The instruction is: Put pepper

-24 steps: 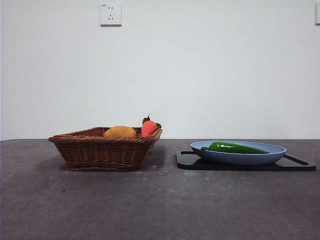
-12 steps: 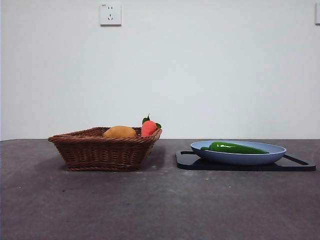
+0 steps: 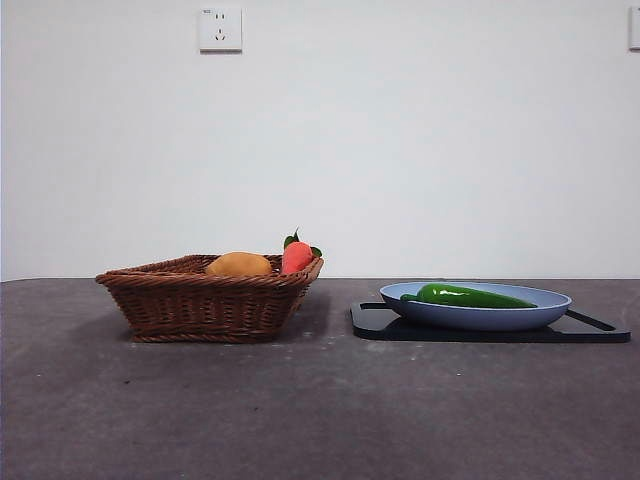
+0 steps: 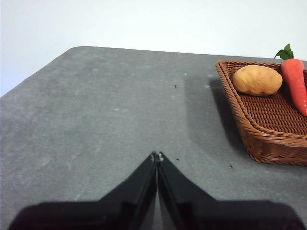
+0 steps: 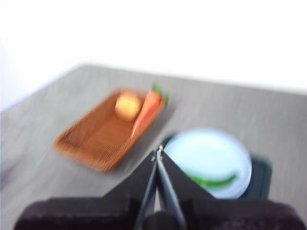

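Right wrist view: the whole picture is blurred; edges of everything in it are soft.
Pepper: in the right wrist view only a smeared green streak on the pale plate; its tip and stem cannot be told apart.
Basket: cut off by the left wrist picture's edge; only its left end shows.
Red fruit: its lower end runs out of the left wrist picture.
Basket's inside: hidden in the front view by its woven wall; only the tops of the two fruits show.
Black tray: mostly covered by the plate in the front view.
Wall fitting: cut off at the front view's edge; too little shows to tell what it is.
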You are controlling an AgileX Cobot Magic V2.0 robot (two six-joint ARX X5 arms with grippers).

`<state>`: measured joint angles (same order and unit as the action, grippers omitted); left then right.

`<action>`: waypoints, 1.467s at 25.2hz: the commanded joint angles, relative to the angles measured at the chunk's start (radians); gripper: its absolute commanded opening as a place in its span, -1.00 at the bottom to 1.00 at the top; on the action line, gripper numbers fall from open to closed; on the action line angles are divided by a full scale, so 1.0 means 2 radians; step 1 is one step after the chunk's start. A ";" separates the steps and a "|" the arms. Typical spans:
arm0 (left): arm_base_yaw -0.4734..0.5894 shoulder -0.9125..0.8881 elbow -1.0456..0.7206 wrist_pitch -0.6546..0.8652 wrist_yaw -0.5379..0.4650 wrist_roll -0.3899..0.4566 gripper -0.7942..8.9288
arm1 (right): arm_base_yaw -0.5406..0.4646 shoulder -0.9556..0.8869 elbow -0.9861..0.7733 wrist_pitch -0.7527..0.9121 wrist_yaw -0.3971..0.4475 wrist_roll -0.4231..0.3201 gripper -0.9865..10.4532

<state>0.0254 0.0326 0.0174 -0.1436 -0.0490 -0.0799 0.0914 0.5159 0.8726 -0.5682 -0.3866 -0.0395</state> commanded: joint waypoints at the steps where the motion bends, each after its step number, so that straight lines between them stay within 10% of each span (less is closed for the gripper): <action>1: 0.002 -0.001 -0.005 0.006 0.001 -0.003 -0.82 | 0.000 -0.049 -0.104 0.110 0.021 0.015 -0.81; 9: 0.002 -0.001 -0.005 0.006 0.001 -0.003 -0.82 | 0.000 -0.171 -0.301 0.232 0.119 0.051 -0.81; 37: 0.002 -0.001 -0.005 0.006 0.001 -0.003 -0.82 | 0.000 -0.258 -0.432 0.203 0.118 0.090 -0.81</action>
<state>0.0254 0.0326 0.0174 -0.1436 -0.0490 -0.0799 0.0906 0.0040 0.0128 -0.1532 -0.1528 0.1322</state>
